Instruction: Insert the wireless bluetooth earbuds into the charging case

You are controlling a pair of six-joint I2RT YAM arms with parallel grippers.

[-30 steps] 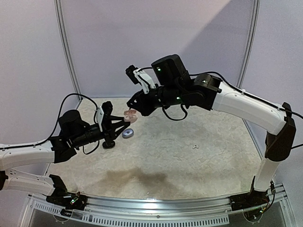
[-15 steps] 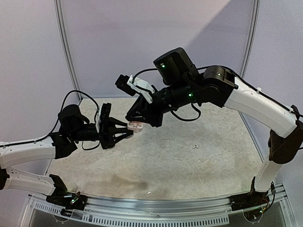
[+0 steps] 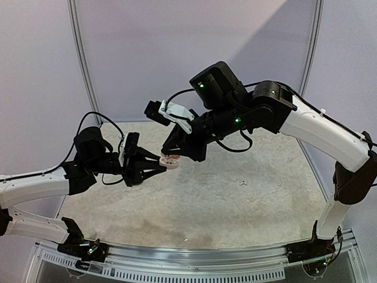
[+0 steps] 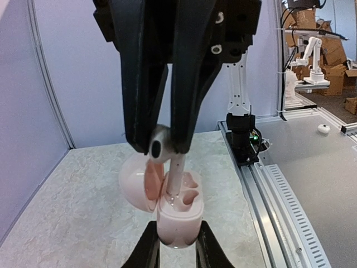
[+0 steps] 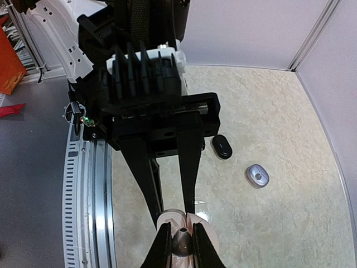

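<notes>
My left gripper point(image 4: 177, 230) is shut on the base of a pink charging case point(image 4: 179, 218), holding it above the table with its lid hinged open to the left. My right gripper point(image 4: 163, 146) comes down from above, shut on the head of a pale stemmed earbud point(image 4: 176, 170). The stem's tip reaches into the left socket of the case; the right socket shows empty. From the right wrist view the earbud point(image 5: 182, 247) sits between my right gripper's fingers point(image 5: 164, 241), over the case point(image 5: 207, 231). In the top view the case point(image 3: 170, 161) is where both grippers meet.
A black case point(image 5: 222, 146) and a silvery grey case point(image 5: 257, 176) lie on the table beyond the left gripper. A tiny white piece point(image 3: 242, 183) lies on the table to the right. A metal rail point(image 4: 279, 195) runs along the near edge.
The right arm has turned its wrist and shifted at the same height, keeping the earbud at the case. The left gripper has shifted the case slightly nearer and to the right.
</notes>
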